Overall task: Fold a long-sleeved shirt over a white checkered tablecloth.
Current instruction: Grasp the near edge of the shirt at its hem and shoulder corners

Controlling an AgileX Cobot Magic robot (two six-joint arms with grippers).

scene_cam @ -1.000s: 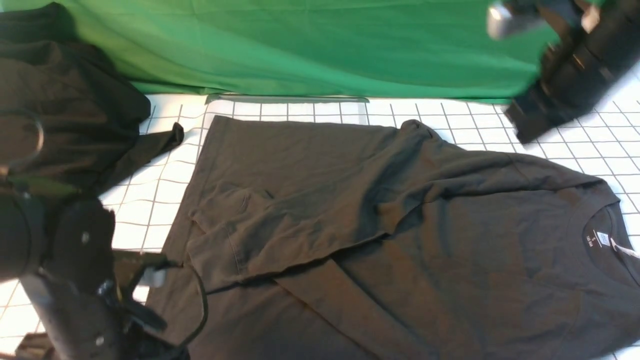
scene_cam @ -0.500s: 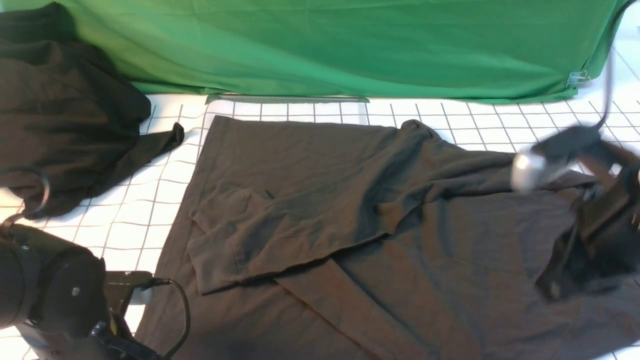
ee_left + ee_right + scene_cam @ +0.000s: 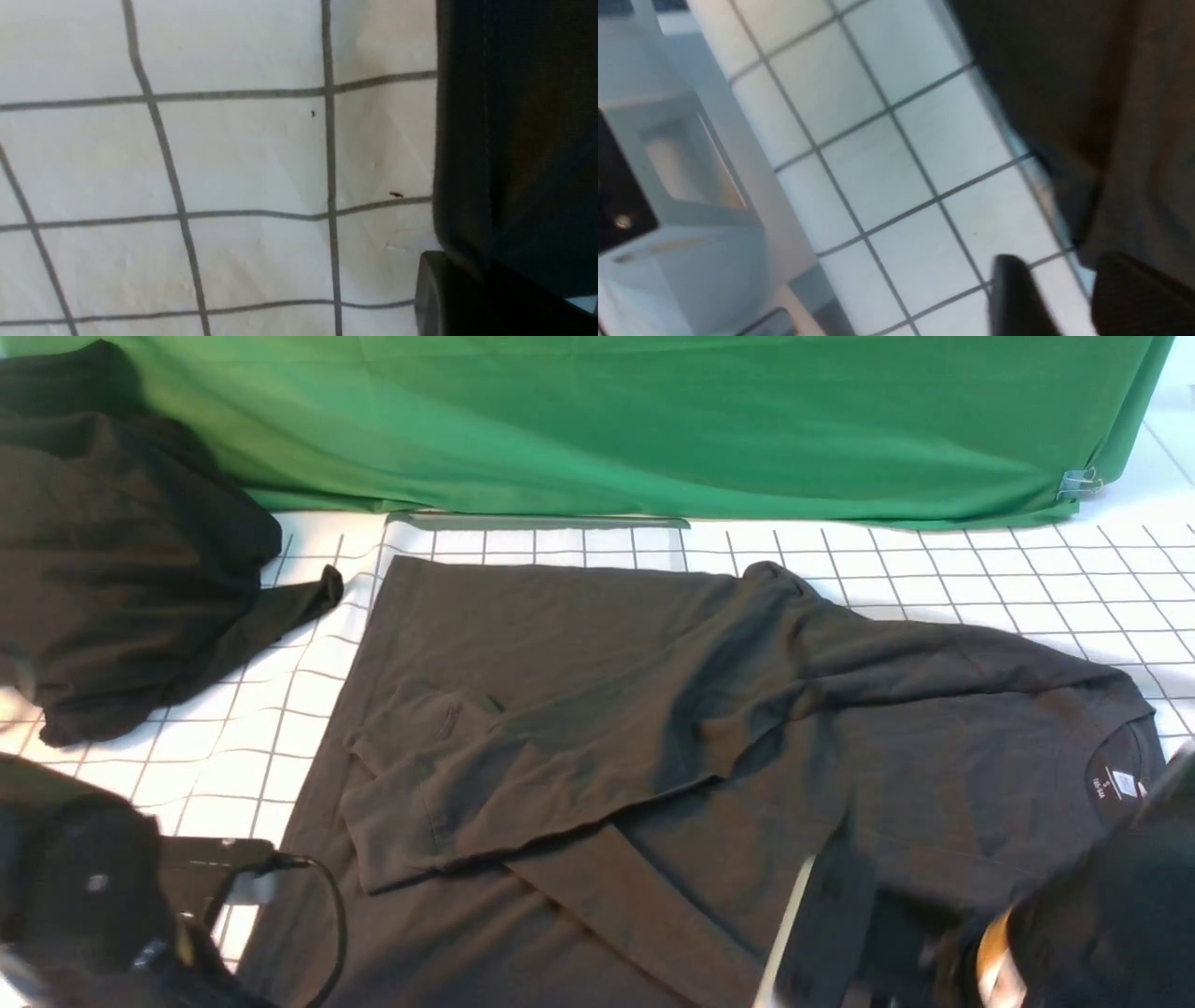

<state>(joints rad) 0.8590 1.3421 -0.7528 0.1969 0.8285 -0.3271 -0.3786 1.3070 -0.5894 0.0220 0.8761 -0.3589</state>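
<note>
The left jaws are closed on the hem of the long-sleeved shirt (image 3: 514, 140); one dark finger (image 3: 448, 298) shows at the cloth edge. The right jaws stand partly open and hold nothing. Their two fingers (image 3: 1017, 298) hover over the white checkered tablecloth (image 3: 887, 177), with the shirt's edge just beside one. Between and beyond both jaws the shirt lies spread on the tablecloth. Beyond the left jaws lies a black garment (image 3: 121, 551), and behind it a green cloth (image 3: 607, 420).
</note>
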